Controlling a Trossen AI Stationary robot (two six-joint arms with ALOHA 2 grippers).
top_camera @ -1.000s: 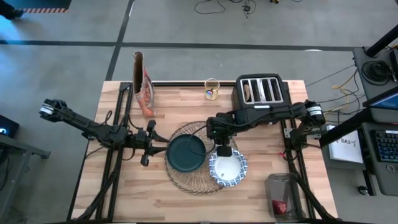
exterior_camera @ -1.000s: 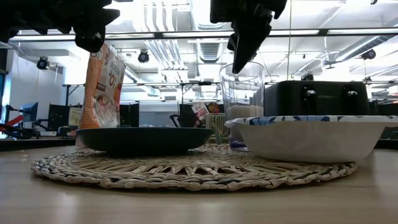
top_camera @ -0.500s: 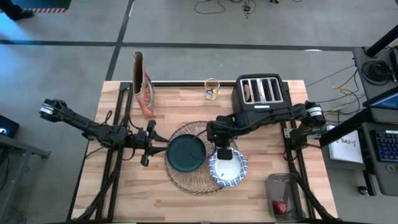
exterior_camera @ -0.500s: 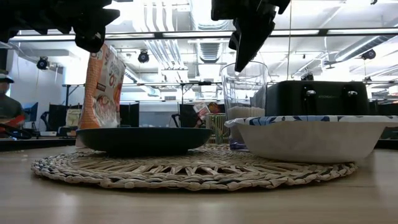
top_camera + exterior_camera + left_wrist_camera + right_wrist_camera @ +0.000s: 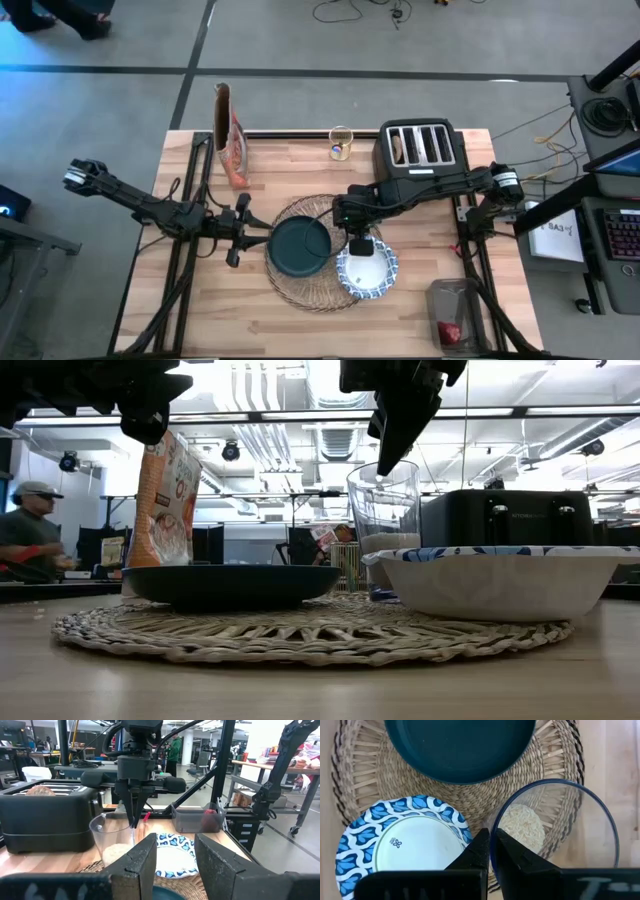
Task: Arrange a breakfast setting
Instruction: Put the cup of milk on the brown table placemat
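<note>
Table (image 5: 420,310): pale planked wood, matt. Placemat (image 5: 365,775): coarse woven wicker, rough. Plate (image 5: 460,745): dark teal, smooth, slight sheen. Bowl (image 5: 420,840): blue-and-white pattern, smooth white inside. Glass (image 5: 555,820), rim pinched in the right gripper (image 5: 490,851): clear, glossy. Toaster (image 5: 45,815): black, matt sides. Gripper fingers (image 5: 220,865): dark matt plastic.
</note>
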